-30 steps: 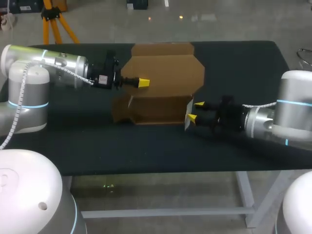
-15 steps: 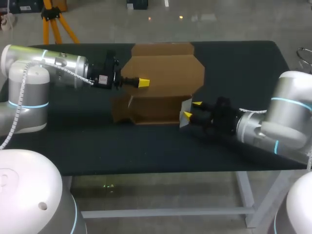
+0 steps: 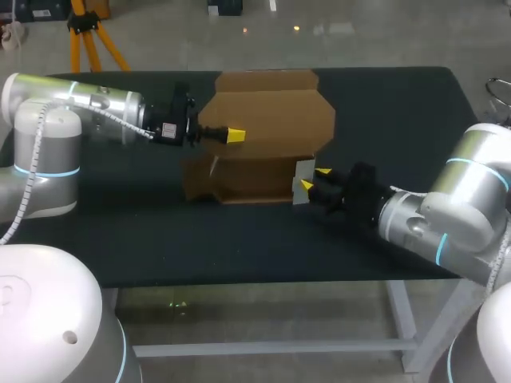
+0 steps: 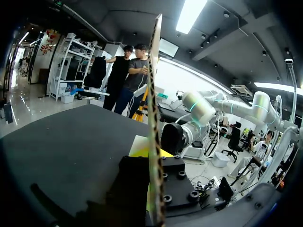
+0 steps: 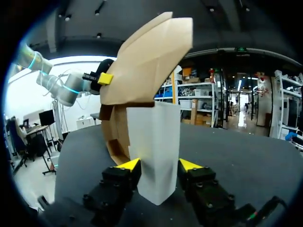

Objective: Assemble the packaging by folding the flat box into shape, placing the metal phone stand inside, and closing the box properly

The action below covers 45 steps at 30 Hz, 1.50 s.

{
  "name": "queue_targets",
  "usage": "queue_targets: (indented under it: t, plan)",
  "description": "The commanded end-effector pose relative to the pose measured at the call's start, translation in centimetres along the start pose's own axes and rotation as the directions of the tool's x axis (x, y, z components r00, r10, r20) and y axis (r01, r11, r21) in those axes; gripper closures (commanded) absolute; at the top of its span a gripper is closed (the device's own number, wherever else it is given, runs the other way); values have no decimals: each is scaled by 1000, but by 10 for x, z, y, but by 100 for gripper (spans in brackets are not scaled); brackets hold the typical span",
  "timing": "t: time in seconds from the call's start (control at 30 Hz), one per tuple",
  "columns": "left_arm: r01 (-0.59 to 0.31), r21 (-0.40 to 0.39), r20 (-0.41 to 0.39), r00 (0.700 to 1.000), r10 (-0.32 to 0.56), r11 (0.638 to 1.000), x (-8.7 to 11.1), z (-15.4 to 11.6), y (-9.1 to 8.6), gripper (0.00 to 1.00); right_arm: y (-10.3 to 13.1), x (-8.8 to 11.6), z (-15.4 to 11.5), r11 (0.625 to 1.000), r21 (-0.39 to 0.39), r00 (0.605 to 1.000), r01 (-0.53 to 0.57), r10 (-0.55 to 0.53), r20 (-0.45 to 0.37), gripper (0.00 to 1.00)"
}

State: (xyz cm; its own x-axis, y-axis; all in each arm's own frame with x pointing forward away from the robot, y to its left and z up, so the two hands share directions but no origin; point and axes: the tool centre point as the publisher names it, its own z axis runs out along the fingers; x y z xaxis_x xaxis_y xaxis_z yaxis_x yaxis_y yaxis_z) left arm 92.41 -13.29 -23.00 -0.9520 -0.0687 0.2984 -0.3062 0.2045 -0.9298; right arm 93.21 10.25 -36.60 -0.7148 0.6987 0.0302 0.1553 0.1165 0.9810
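Right end effector [image 5: 158,164] has the box's white end flap between its fingers

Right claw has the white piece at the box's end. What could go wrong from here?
The white piece in the right claw is the end flap of the box; pushing in could catch the cardboard there and crumple or shove it. The left claw pinches the lid panel well in from its edge; a shove might still pull it free and let the lid fall.
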Motion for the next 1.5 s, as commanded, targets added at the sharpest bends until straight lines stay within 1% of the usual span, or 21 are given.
queue_targets:
  t: [0.03, 0.13, 0.27, 0.37, 0.47, 0.73, 0.97, 1.2, 1.33, 1.43, 1.5]
  plan:
    - [0, 0, -2, 1000, 0, 1000, -1, 1, 3, 100, -4, 2, 5, 1000, -15, 986, -2, 4, 164, 49]
    - [0, 0, -2, 1000, 0, 1000, -1, 1, 3, 100, -3, 1, 7, 1000, -15, 980, -7, 10, 199, 51]
    - [0, 0, -2, 1000, 0, 1000, -1, 1, 3, 100, -1, 2, 11, 1000, -20, 970, -14, 18, 243, 51]
    - [0, 0, -2, 1000, 0, 1000, -1, 1, 3, 100, 0, 2, 15, 1000, -14, 954, -12, 16, 301, 51]
    - [0, 0, -2, 1000, 0, 1000, -1, 1, 3, 100, 1, 2, 17, 1000, -17, 940, -17, 21, 340, 50]
    - [0, 0, -2, 1000, 0, 1000, -1, 1, 3, 100, 2, 1, 21, 999, -26, 904, -41, 48, 425, 51]
    - [0, 0, -2, 1000, 0, 1000, -1, 1, 3, 100, 4, 1, 24, 998, -26, 874, -50, 56, 483, 54]
    - [0, 0, -2, 1000, 0, 1000, -1, 1, 3, 100, 7, 0, 28, 998, -1, 839, -69, 59, 541, 60]
    - [0, 0, -2, 1000, 0, 1000, -1, 1, 3, 100, 9, -1, 29, 996, 13, 830, -83, 62, 554, 61]
    - [0, 0, -2, 1000, 0, 1000, -1, 1, 3, 100, 10, -2, 30, 996, 23, 819, -89, 60, 570, 65]
    - [0, 0, -2, 1000, 0, 1000, -1, 1, 3, 100, 10, -3, 31, 995, 32, 810, -96, 59, 584, 69]
